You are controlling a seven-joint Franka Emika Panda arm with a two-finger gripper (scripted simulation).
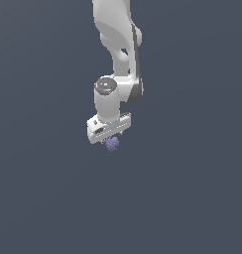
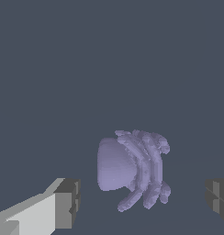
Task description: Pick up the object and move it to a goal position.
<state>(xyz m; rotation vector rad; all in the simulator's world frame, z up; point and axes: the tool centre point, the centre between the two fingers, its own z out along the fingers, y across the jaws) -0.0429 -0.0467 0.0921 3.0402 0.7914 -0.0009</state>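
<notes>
Now my gripper (image 1: 111,138) hangs over the object (image 1: 112,144), fingers (image 2: 68,204) spread wide either side, ready to close.

Backdrop: a flat slate-blue field (image 1: 192,198) is filling both views edge to edge.
Surface: no seam is showing between floor and wall.
Light: soft, even, casting no clear shadows.

Lavender object (image 2: 132,170) between spread claw (image 2: 143,202) fingers
</notes>
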